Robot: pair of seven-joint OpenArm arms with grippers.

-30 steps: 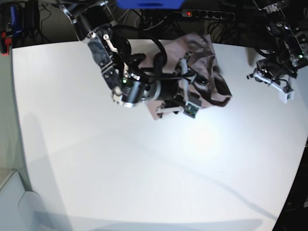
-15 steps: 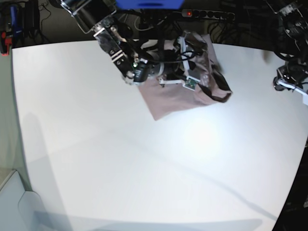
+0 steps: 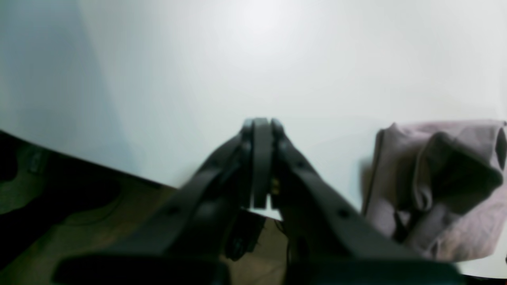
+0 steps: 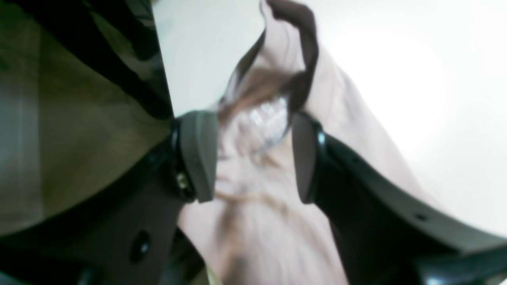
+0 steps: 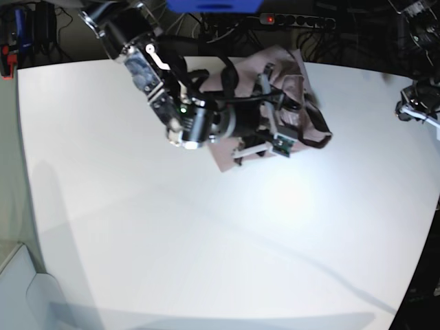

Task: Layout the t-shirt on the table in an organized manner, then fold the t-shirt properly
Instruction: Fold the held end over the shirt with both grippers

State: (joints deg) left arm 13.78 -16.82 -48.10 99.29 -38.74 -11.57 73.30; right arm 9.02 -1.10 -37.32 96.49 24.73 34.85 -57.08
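The mauve t-shirt (image 5: pixel 306 103) lies crumpled in a heap at the far middle of the white table (image 5: pixel 206 240). My right gripper (image 5: pixel 265 137) hovers over the heap's near left part. In the right wrist view it (image 4: pixel 255 154) stands open, its two grey pads (image 4: pixel 200 154) apart, with the t-shirt (image 4: pixel 269 221) and its dark collar and pale neck print showing between them. My left gripper (image 5: pixel 419 110) is at the table's right edge, away from the cloth. Seen from its wrist, the left gripper (image 3: pixel 259 126) is shut on nothing, with the t-shirt (image 3: pixel 439 186) off to its right.
A power strip (image 5: pixel 295 19) with a red light and tangled cables lies behind the table's far edge. A blue object (image 5: pixel 213 5) sits at the top. The table's curved right edge (image 5: pixel 430 227) runs close to the left arm. Brown floor (image 3: pixel 79 237) shows below the table edge.
The right arm swung back down over the shirt's near left part after lifting towards the far edge. The left gripper drifted right towards the table edge, still shut.
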